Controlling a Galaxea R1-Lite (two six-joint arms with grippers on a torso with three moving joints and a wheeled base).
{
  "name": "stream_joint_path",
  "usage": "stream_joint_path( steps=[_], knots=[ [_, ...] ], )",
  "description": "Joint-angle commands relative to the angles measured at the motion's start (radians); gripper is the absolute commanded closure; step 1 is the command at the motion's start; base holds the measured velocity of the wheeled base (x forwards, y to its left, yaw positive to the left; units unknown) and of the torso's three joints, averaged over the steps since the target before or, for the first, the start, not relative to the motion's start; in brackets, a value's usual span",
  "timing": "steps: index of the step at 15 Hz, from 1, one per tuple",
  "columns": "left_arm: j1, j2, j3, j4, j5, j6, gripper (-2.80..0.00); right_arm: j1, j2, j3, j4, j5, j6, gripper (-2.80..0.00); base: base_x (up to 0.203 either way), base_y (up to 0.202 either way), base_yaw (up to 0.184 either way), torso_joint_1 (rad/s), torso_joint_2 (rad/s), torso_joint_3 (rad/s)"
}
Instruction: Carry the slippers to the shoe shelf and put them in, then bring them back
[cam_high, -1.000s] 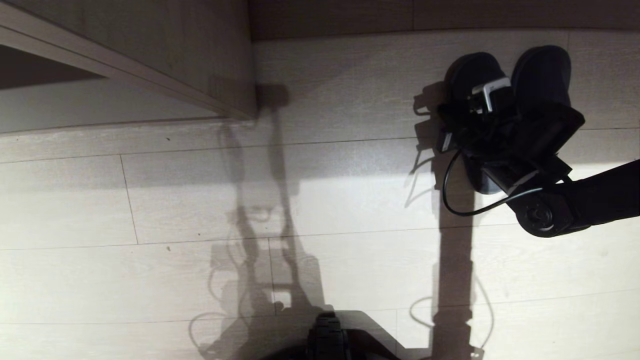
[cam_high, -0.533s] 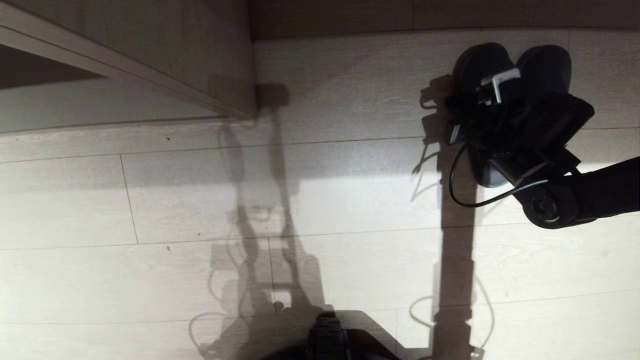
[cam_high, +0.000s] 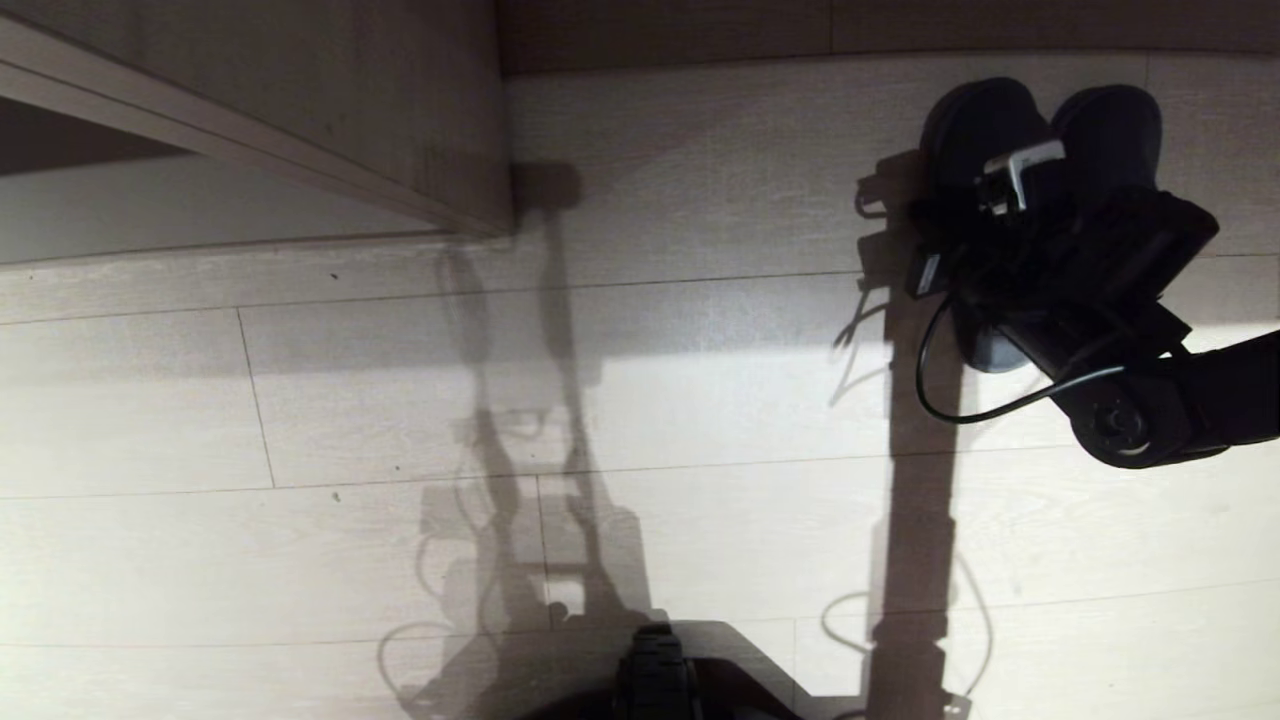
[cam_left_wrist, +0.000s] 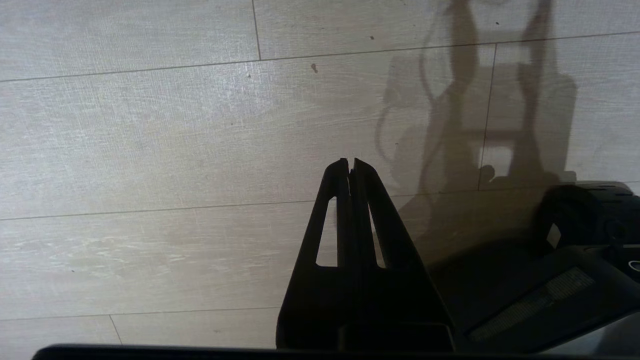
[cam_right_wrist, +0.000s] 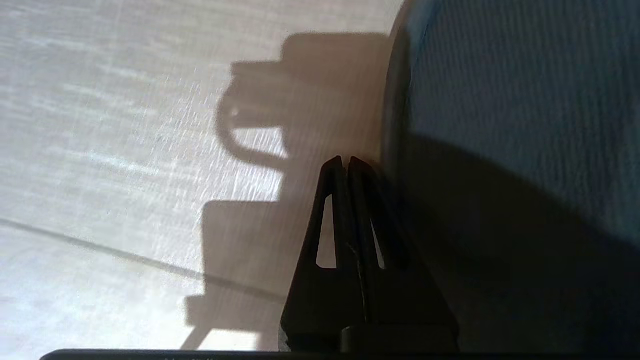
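Pale plank flooring spreads below me, with the shoe shelf at the far left. Far right, the slippers lie side by side on the floor, close to the dark skirting. My right gripper hangs just beside one slipper's edge, fingers pressed together, pinching nothing. My left gripper hangs parked over bare floor, fingers pressed together too.

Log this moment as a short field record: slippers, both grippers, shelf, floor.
slippers: pair of dark fabric closed-toe slippers side by side on the floor, near the far wall
right gripper: shut, empty, tips beside one slipper's edge
left gripper: shut, empty, above bare floor
shelf: taupe wood-grain shoe shelf, away from the slippers
floor: pale wood-look planks
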Motion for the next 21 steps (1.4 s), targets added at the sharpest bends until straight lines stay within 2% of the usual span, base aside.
stream_joint_path(
  steps=[1,7,10,12,17,19,21],
  knots=[
    [0.0,-0.001,0.0,0.0,0.0,-0.001,0.0,0.02,-0.056,0.031,-0.023,0.013,0.016,0.0,0.0,0.0,0.0,0.0,0.0,0.0],
    [0.0,-0.001,0.0,0.0,0.0,-0.001,0.0,0.038,-0.154,0.064,-0.022,0.022,0.02,0.0,0.0,0.0,0.0,0.0,0.0,0.0],
    [0.0,-0.001,0.0,0.0,0.0,-0.001,0.0,0.037,-0.268,0.127,-0.019,0.022,0.029,0.0,0.0,0.0,0.0,0.0,0.0,0.0],
    [0.0,-0.001,0.0,0.0,0.0,-0.001,0.0,0.037,-0.391,0.223,-0.019,0.022,0.05,0.0,0.0,0.0,0.0,0.0,0.0,0.0],
    [0.0,-0.001,0.0,0.0,0.0,-0.001,0.0,0.036,-0.751,0.566,-0.017,0.016,0.064,0.0,0.0,0.0,0.0,0.0,0.0,0.0],
    [0.0,-0.001,0.0,0.0,0.0,-0.001,0.0,0.036,-0.893,0.665,-0.003,0.014,0.065,0.0,0.0,0.0,0.0,0.0,0.0,0.0],
    [0.0,-0.001,0.0,0.0,0.001,-0.002,0.0,0.036,-1.039,0.728,0.066,0.012,0.066,0.0,0.0,0.0,0.0,0.0,0.0,0.0]
  ],
)
